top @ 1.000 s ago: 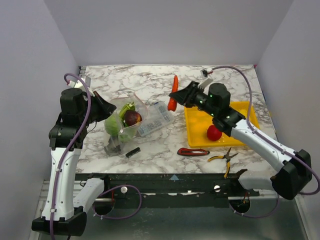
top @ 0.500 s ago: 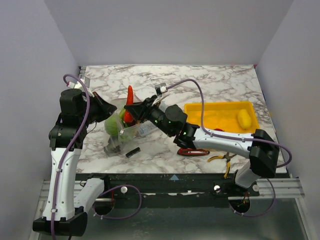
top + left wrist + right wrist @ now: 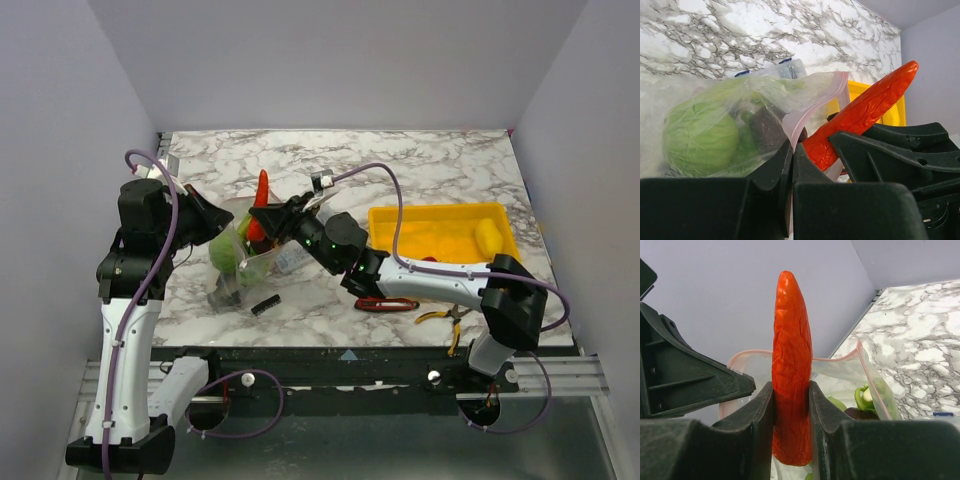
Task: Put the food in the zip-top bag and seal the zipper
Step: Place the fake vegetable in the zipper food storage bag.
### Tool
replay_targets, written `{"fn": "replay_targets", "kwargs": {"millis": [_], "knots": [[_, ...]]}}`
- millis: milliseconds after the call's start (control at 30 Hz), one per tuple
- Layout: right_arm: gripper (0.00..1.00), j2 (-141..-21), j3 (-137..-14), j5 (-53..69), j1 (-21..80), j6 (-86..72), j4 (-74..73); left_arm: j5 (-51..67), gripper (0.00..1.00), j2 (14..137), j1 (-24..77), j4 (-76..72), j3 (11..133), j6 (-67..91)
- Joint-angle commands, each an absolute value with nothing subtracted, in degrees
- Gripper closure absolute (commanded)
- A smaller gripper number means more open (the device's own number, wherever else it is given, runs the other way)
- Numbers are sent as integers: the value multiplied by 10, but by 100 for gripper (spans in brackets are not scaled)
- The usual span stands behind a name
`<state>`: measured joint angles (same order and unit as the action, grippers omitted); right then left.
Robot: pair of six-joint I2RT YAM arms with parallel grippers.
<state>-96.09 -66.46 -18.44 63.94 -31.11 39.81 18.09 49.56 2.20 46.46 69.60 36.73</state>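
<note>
**Sup:** Where's the chili rn?

**Op:** I've got the red chili clamped in the R gripper, fingers pressed on its lower half from both sides. On my R wrist cam it stands straight up out of the fingers, tapered tip away from the wrist. From the top cam its long axis runs approx near-to-far, tip toward the far edge of the bench, thick end down at the mouth of the zip-top bag.

**Sup:** In the bag or not?

**Op:** Can't tell how deep, though the thick end shows below my fingers. On the L wrist cam it's tilted, low end just beside the bag's rim.

**Sup:** L side?

**Op:** L gripper has its fingers together, pinching the bag's mouth edge. The pink zipper curves down into them, and the mouth gapes toward the chili. The bag's slumped in the L half of the bench, approx midway btw near and far edges. Inside I see the cabbage w/ a dark purple piece touching it.

**Sup:** Rest of the bench?

**Op:** Yellow tray at the R edge, w/ the yellow fruit by its right wall. Red-handled knife just beside the tray's near side, pliers right of it, closer to the near edge. Clear compartment box lies just right of the bag, partly hidden by my R arm.
</note>
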Motion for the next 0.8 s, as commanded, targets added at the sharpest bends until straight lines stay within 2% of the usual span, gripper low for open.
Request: {"fn": "replay_targets", "kwargs": {"millis": [0, 67, 100, 167, 300, 633, 767], "knots": [[77, -985, -657, -192, 651, -344, 430, 199, 100, 481, 18, 447, 702, 378], [69, -1000, -655, -189, 655, -345, 442, 200, 100, 481, 18, 447, 703, 379], [69, -1005, -658, -185, 655, -346, 436, 200, 100, 480, 17, 447, 703, 381], [74, -1009, -665, -181, 655, -345, 420, 202, 100, 479, 17, 446, 702, 381], [78, -969, -675, -177, 655, -294, 400, 197, 100, 476, 18, 453, 705, 375], [82, -974, -914, -71, 643, -108, -129, 202, 100, 466, 17, 452, 699, 359], [82, -990, -986, -46, 642, -77, -257, 200, 100, 466, 18, 452, 700, 356]]}}
